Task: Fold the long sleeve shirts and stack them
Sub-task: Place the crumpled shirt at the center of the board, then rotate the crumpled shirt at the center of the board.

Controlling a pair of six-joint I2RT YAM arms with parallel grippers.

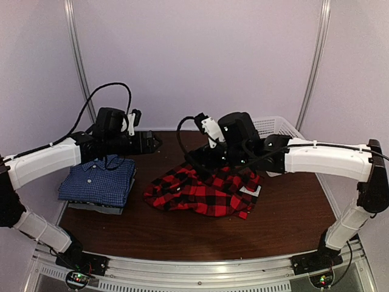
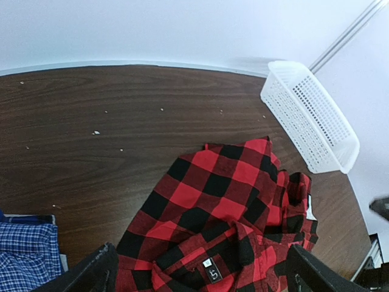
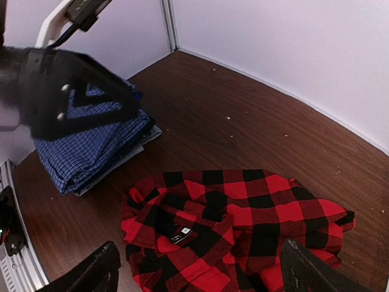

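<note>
The only lettering in view sat on a small black neck label [image 2: 214,274] sewn inside the collar of the red-and-black plaid shirt [image 2: 225,201], which lay near the middle of the table [image 2: 91,121]. It carried one pale character that looked like an "S" or a "5", too small to tell which. A tiny white tag [image 2: 206,263] just beside it, and the same black label in the right wrist view [image 3: 180,232], showed marks too blurred to read.

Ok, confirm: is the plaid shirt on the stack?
No, the plaid shirt lies rumpled on the table, apart from the folded blue shirt.
</note>
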